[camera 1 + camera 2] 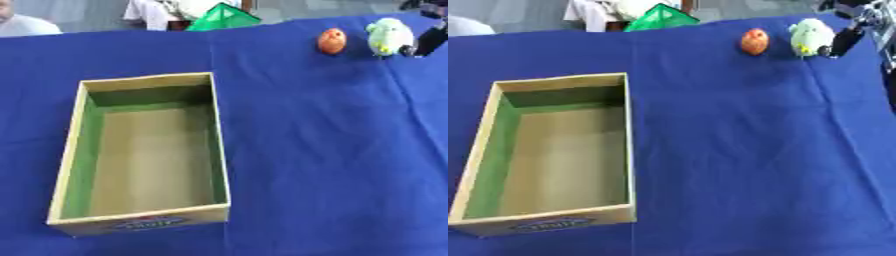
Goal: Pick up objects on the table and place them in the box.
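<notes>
An open cardboard box (219, 145) with green inner walls stands on the blue tablecloth at the left, and nothing lies in it. An orange egg-shaped thing (332, 40) sits at the far right of the table. Just right of it is a pale green rounded toy (809, 36). My right hand (844, 40) comes in from the upper right corner, black with silver parts, and its tip is against the toy's right side. Most of that hand is cut off by the picture edge. My left hand shows in neither view.
A green mesh object (223, 17) and white cloth lie past the table's far edge. The blue cloth (332, 165) spreads wide between the box and the right edge, with a crease running down its right side.
</notes>
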Robot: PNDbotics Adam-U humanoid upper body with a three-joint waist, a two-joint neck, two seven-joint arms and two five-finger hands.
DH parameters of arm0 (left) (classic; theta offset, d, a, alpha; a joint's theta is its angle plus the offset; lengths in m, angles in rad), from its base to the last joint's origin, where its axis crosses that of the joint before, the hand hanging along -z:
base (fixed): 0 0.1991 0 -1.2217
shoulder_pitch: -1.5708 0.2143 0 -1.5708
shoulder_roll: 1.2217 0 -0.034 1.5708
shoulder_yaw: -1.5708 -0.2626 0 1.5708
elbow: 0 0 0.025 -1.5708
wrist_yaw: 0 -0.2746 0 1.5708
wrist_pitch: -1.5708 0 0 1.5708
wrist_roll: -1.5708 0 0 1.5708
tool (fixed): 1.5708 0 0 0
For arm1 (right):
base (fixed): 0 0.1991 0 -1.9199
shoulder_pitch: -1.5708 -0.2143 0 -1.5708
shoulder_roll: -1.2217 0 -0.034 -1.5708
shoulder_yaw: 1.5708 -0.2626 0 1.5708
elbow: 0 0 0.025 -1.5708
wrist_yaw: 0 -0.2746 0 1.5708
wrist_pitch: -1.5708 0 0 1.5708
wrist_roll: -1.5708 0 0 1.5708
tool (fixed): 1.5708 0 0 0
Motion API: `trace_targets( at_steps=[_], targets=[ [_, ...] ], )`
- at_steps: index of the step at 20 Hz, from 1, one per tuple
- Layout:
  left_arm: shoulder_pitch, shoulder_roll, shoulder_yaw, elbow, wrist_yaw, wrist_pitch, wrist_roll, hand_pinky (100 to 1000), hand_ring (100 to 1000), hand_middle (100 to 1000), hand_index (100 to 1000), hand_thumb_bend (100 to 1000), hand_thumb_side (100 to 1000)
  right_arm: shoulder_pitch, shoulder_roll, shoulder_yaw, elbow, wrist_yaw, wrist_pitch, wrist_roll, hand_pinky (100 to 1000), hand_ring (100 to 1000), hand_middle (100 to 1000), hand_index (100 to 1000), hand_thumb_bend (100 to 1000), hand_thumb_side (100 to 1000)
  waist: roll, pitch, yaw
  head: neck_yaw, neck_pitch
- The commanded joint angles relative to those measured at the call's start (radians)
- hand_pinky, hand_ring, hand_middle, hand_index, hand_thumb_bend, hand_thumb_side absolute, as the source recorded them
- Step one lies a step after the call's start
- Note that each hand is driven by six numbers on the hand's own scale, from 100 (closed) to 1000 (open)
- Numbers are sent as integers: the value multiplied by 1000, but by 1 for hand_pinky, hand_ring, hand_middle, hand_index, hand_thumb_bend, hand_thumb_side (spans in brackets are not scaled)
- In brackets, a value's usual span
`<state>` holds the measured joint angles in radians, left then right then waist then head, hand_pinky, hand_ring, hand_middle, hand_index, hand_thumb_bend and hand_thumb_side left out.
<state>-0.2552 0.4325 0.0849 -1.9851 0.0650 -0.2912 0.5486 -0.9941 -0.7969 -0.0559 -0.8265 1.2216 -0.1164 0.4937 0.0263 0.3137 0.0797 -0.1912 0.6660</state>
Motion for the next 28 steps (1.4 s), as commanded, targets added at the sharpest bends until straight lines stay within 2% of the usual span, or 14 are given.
trace_targets(
  at_steps=[1, 7, 12, 17, 23, 24, 28],
  targets=[
    [-8, 21, 8, -15, 1, 1, -3, 749, 838, 727, 770, 259, 777, -22, -17, -13, 7, 14, 12, -31, 903, 978, 941, 994, 294, 207, 0, -16, 3, -8, -10],
    [-11, 17, 7, -15, 5, 2, -6, 748, 838, 726, 769, 256, 781, -26, -1, -19, 42, 20, 32, -52, 901, 976, 940, 994, 299, 203, 6, -7, 14, -13, -16],
    [-14, 12, 5, -15, 7, 2, -8, 748, 839, 726, 768, 252, 787, -30, 10, -36, 90, 64, 81, -77, 898, 972, 938, 993, 303, 197, 13, 4, 23, -20, -26],
    [-17, 9, 3, -15, 9, 3, -9, 748, 839, 726, 768, 252, 797, -32, 19, -45, 107, 72, 108, -114, 890, 962, 932, 991, 292, 199, 17, 13, 25, -28, -28],
    [-18, 7, 2, -15, 10, 5, -11, 748, 839, 726, 767, 250, 802, -33, 27, -43, 105, 79, 148, -190, 810, 873, 866, 946, 177, 214, 19, 17, 27, -37, -32],
    [-17, 7, 2, -15, 10, 6, -11, 748, 840, 726, 767, 250, 802, -34, 28, -41, 103, 77, 151, -204, 784, 841, 823, 916, 116, 217, 19, 18, 27, -37, -31],
    [-16, 7, 2, -15, 8, 8, -13, 748, 840, 727, 767, 247, 803, -37, 31, -35, 91, 55, 153, -235, 753, 809, 758, 860, 100, 230, 18, 19, 25, -37, -27]
  ],
)
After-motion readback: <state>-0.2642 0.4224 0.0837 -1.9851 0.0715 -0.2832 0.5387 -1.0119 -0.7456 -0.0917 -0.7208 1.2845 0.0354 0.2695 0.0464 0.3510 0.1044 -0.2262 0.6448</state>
